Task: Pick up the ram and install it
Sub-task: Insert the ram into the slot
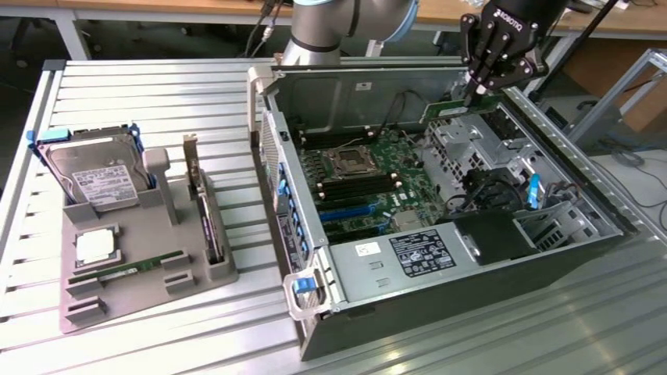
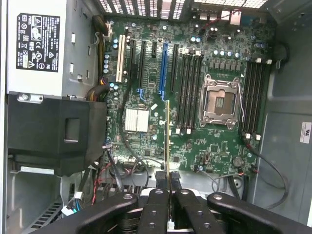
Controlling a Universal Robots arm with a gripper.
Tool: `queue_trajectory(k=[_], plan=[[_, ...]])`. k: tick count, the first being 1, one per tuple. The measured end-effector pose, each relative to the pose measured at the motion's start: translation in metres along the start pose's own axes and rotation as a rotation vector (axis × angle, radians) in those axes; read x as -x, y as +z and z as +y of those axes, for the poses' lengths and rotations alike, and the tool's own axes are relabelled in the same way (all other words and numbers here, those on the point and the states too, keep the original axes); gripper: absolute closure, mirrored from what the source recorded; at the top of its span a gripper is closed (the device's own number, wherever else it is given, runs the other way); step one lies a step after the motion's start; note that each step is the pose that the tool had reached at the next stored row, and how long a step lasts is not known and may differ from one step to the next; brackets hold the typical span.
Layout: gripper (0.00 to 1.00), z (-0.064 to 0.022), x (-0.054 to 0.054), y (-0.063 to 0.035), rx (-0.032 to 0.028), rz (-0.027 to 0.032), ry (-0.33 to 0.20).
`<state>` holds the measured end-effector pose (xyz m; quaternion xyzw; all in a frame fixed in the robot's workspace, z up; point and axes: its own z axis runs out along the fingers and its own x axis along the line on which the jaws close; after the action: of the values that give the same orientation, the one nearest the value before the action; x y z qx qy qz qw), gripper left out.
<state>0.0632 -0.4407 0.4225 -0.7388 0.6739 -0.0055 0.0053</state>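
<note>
My gripper [image 1: 479, 87] hangs over the far right part of the open computer case [image 1: 312, 234], shut on the ram [image 1: 451, 111], a thin green stick held on edge. In the wrist view the ram [image 2: 168, 141] shows edge-on as a narrow line running from between the black fingers [image 2: 157, 197] out over the motherboard [image 2: 195, 141]. It hovers above the board beside the black memory slots [image 2: 189, 87], apart from them. The CPU socket [image 2: 222, 100] sits between those slots and a second slot bank [image 2: 256, 95].
A grey fixture tray [image 1: 146, 297] on the exterior view's left carries a hard drive [image 1: 99, 176], a dark expansion card [image 1: 203, 211], a CPU [image 1: 94, 246] and another green stick [image 1: 130, 271]. The power supply [image 1: 422, 250] and a black shroud [image 2: 58, 136] fill the case's near end. Loose cables [image 2: 122, 170] lie by it.
</note>
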Motion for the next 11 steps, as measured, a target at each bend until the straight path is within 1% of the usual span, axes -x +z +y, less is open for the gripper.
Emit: queue_trajectory(k=[5,7,11], plan=[[0.88,0.0,0.0,0.0029,0.0,0.0,0.001],[0.88,0.0002,0.0,0.0071,0.0,0.0005,0.032],[0.88,0.0013,0.0,0.012,0.0,0.0005,0.035]])
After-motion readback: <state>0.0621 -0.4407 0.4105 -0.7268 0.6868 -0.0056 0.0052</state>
